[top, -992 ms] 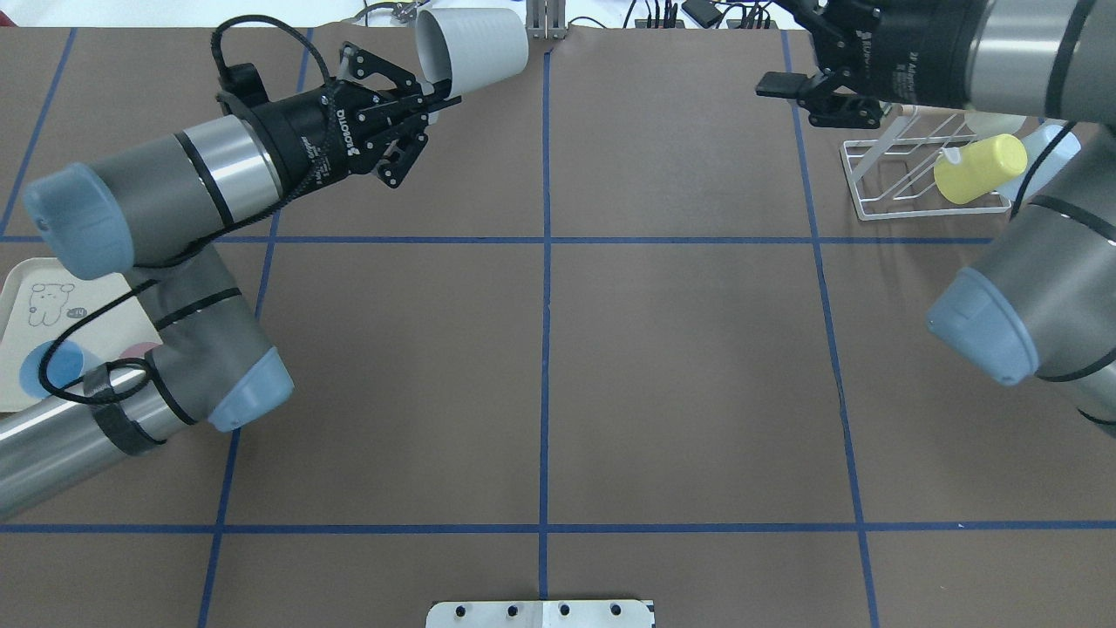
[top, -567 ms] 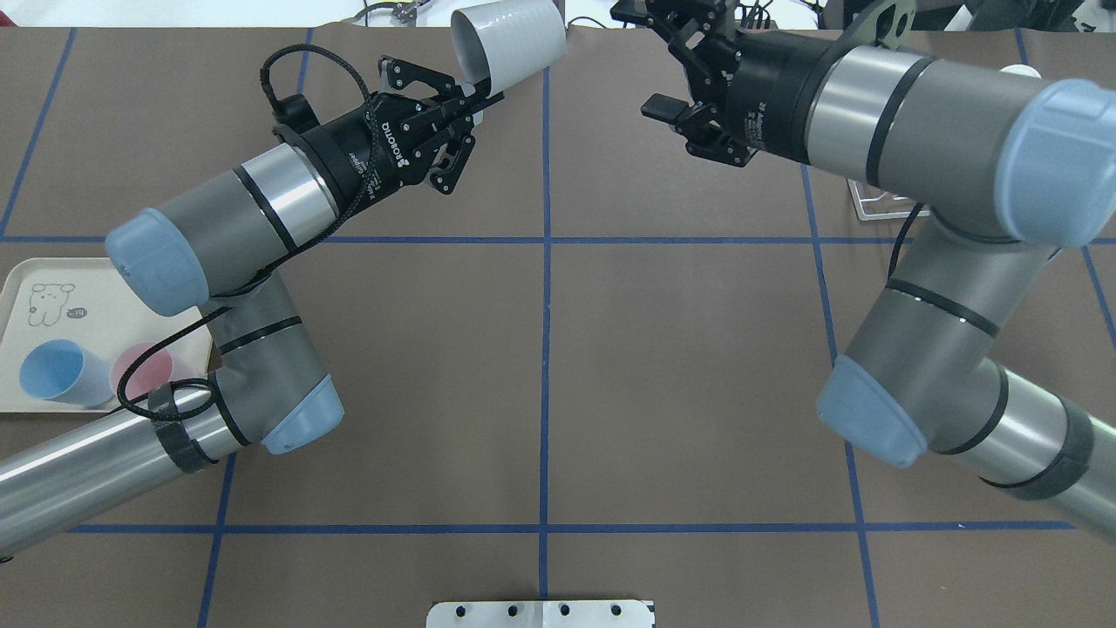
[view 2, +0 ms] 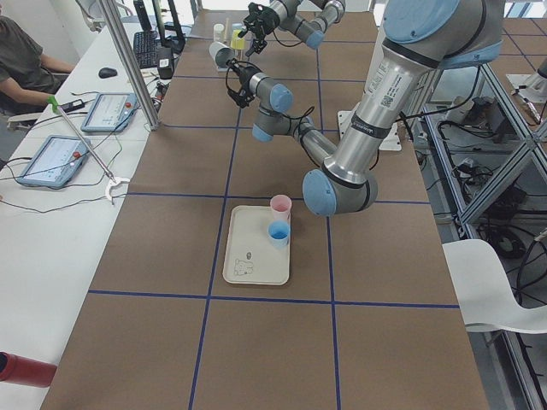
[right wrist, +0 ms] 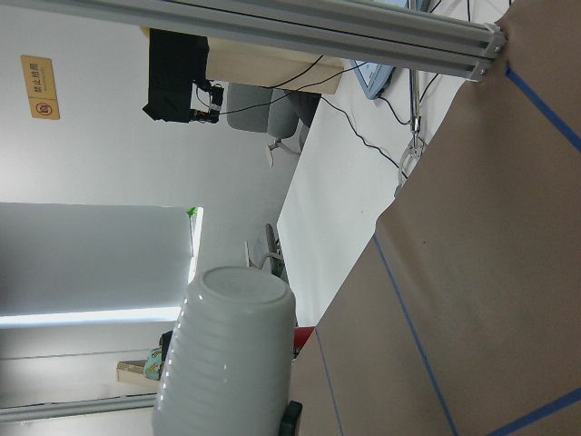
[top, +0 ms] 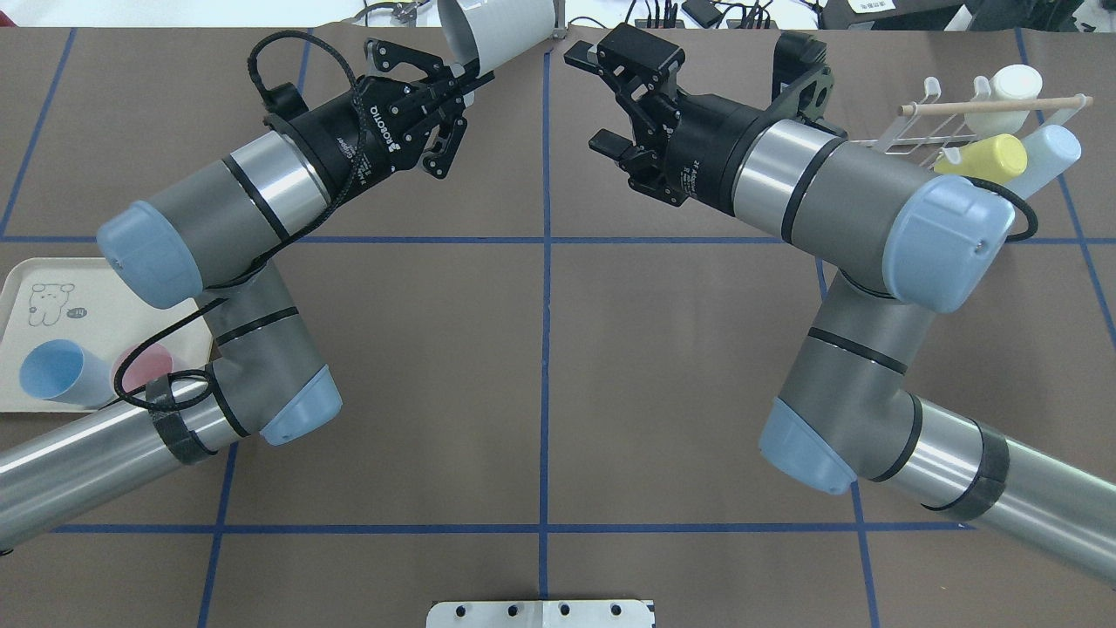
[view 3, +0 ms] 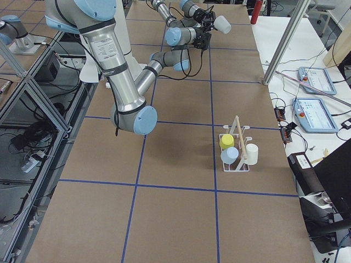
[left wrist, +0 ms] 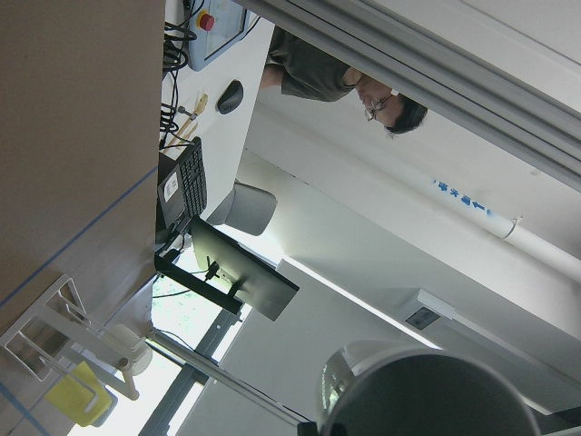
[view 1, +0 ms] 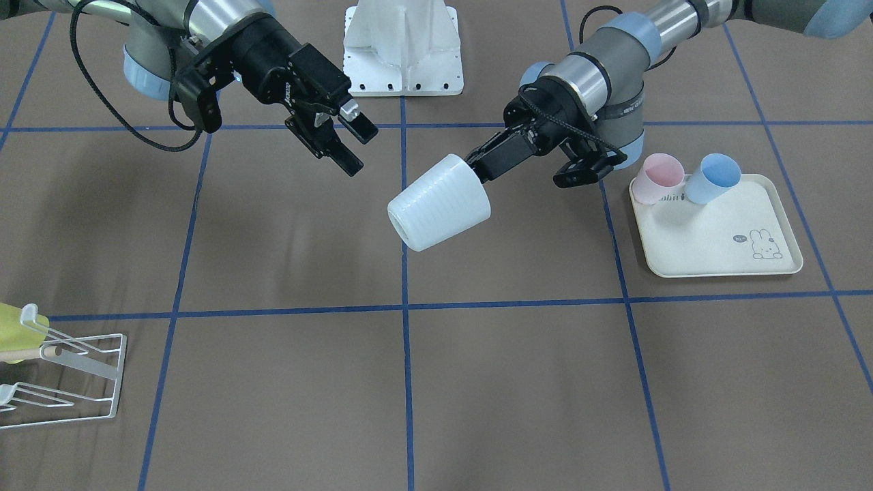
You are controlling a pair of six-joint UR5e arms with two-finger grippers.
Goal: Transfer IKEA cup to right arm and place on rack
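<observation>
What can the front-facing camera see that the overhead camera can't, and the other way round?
Only the front-facing view shows the whole white cup. Only the overhead view shows a pale blue cup and a cream cup on the rack. Both show the left pincer gripping the white cup, the right pincer open, and a pink cup and a blue cup on the tray.

Brown table (view 1: pixel 273 225) with blue tape grid (view 1: pixel 273 312), white bench (view 2: pixel 43 256), tablets (view 2: pixel 51 161), white chair (view 2: pixel 500 286)
</observation>
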